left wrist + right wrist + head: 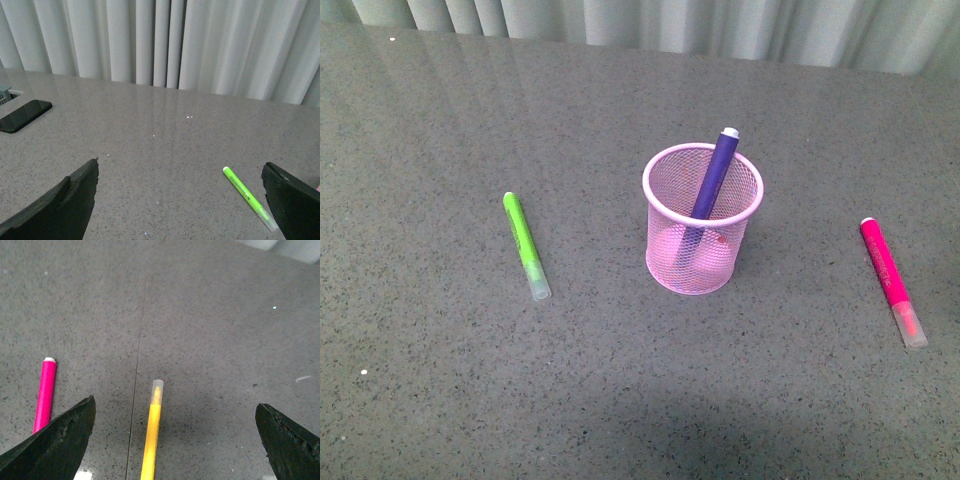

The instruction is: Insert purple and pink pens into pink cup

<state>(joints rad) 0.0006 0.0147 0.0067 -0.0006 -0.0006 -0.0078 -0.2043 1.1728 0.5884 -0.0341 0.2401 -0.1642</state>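
Inside one cup (672, 262), one purple pen (717, 172)

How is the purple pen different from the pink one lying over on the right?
Colour: the purple pen is dark violet, the pink pen bright magenta.
Place: the purple pen is inside the pink cup; the pink pen is outside it, on the table.
Pose: the purple pen leans against the rim, while the pink pen lies flat.
The pink pen shows whole, clear cap included; the purple pen's lower part shows only dimly through the mesh.
Both are slim markers with a pale end plug.
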